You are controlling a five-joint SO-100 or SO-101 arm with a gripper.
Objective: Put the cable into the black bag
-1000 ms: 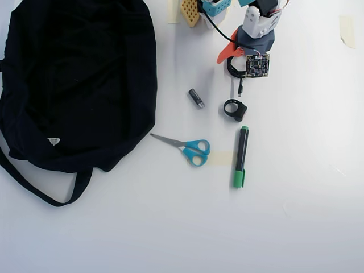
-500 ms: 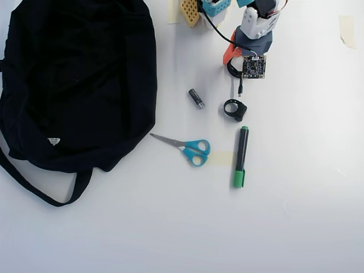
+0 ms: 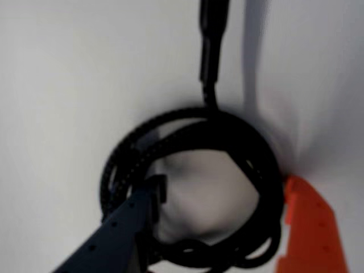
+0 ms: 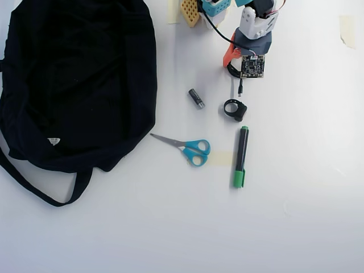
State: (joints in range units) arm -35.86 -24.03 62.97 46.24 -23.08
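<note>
Gripper [image 3: 219, 213] sits part shut around the cable [image 3: 193, 122] coil; it should close squarely across the loops.

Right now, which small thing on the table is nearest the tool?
The coiled black cable: the tool straddles it, while the scissors, marker lie farther off.

cable [image 3: 187, 131]: black, with a braided weave
gripper [image 3: 219, 219]: one finger dark blue-grey, the other orange
bag [image 4: 74, 79]: black, with a small white tag
scissors [image 4: 190, 149]: blue handles, grey blades
marker [image 4: 241, 157]: black body, green cap
small ring [image 4: 235, 110]: black
small cylinder [image 4: 196, 98]: dark grey
table [image 4: 296, 170]: white
</note>
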